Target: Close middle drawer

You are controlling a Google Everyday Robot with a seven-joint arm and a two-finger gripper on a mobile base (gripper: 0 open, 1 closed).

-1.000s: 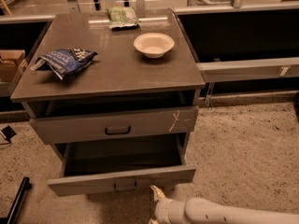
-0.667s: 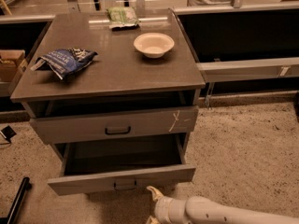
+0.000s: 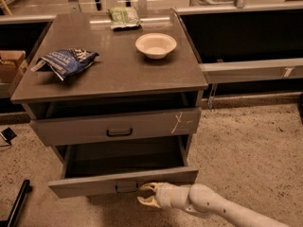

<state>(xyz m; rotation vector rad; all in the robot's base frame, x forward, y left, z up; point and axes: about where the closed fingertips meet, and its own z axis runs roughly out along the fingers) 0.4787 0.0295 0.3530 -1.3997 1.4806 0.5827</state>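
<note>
The middle drawer is a wide grey drawer with a low plain front, pulled well out of the cabinet so its deep, empty box shows. Its small dark handle is at the centre of the front. My gripper comes in from the lower right on a white arm. It is just in front of the drawer front, right of the handle, at its lower edge. Its fingers are spread and hold nothing. Above, the taller grey drawer with a white scratch mark stands slightly out.
On the cabinet top lie a blue snack bag, a white bowl and a green packet. A cardboard box is at the left. A black bar lies on the speckled floor, lower left.
My gripper has moved a little to the left, closer to the drawer's handle. The middle drawer has not visibly moved.
</note>
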